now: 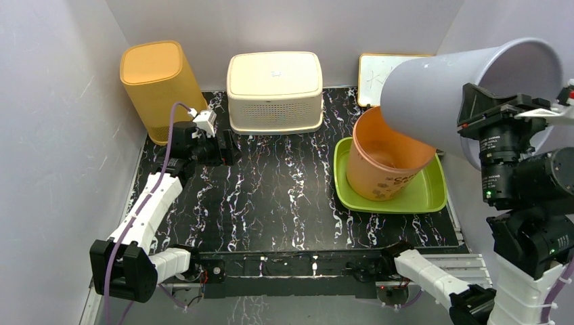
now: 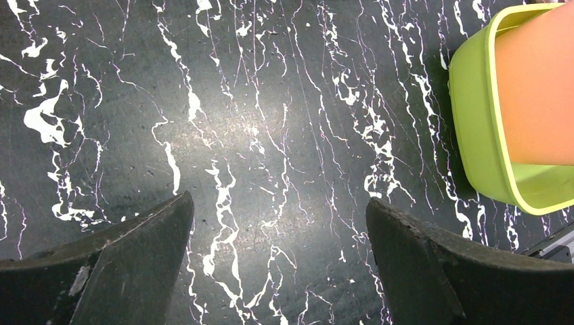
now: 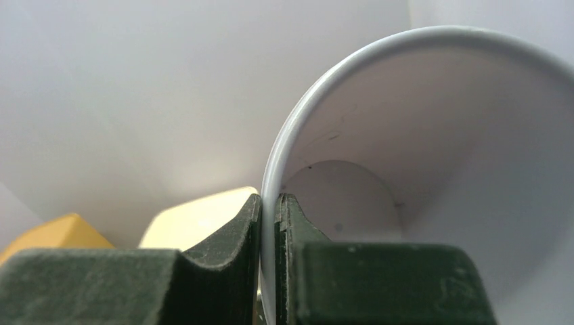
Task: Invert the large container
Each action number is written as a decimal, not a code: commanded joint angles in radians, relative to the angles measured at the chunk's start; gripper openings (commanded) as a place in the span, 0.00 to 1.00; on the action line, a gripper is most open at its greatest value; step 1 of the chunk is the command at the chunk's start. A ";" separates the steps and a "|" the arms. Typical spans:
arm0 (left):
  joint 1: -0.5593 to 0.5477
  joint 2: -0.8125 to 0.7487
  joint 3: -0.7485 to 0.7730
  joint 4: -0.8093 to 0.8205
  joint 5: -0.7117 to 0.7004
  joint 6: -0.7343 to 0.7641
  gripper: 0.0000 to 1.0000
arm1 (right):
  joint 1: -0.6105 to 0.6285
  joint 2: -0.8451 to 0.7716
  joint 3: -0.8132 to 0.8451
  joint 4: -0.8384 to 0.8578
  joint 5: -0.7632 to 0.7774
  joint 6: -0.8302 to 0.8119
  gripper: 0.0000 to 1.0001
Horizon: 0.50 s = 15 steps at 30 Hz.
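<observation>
Three along the table [image 1: 284, 196] edges
Tall bin [image 1: 159, 84] in far-left corner, vented box [image 1: 274, 91] mid far edge; bucket [image 1: 382, 166] in tray [image 1: 433, 195] by right edge, large container [image 1: 440, 84] above it.

— What does the table look like?
— The table [image 1: 284, 196] is black with thin white lines all over it.
— What sits on it?
— A yellow bin [image 1: 157, 84] stands in the far left corner. A cream box [image 1: 274, 88] sits at the back, in the middle. A green tray [image 1: 396, 206] lies on the right side. Behind it is a white board [image 1: 371, 78] with a yellow edge, partly hidden.
— Do the bin and box touch?
— No, they stand apart.
</observation>
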 commanded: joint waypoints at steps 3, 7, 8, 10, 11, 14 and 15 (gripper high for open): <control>-0.002 -0.032 0.105 -0.066 -0.011 0.012 0.98 | -0.001 -0.046 -0.114 0.345 -0.189 -0.009 0.00; -0.002 -0.059 0.214 -0.123 -0.041 0.001 0.98 | 0.000 -0.013 -0.145 0.397 -0.304 0.006 0.00; -0.001 -0.066 0.244 -0.141 -0.060 -0.003 0.98 | 0.001 -0.001 -0.150 0.408 -0.330 0.007 0.00; -0.002 -0.077 0.321 -0.180 -0.105 -0.007 0.98 | 0.000 0.015 -0.169 0.447 -0.377 0.013 0.00; -0.002 -0.080 0.360 -0.205 -0.123 -0.007 0.98 | 0.000 0.022 -0.177 0.480 -0.399 0.017 0.00; -0.002 -0.093 0.476 -0.237 -0.150 -0.013 0.98 | 0.000 0.032 -0.206 0.552 -0.461 0.033 0.00; -0.002 -0.102 0.503 -0.239 -0.151 -0.016 0.98 | -0.001 0.035 -0.215 0.573 -0.480 0.039 0.00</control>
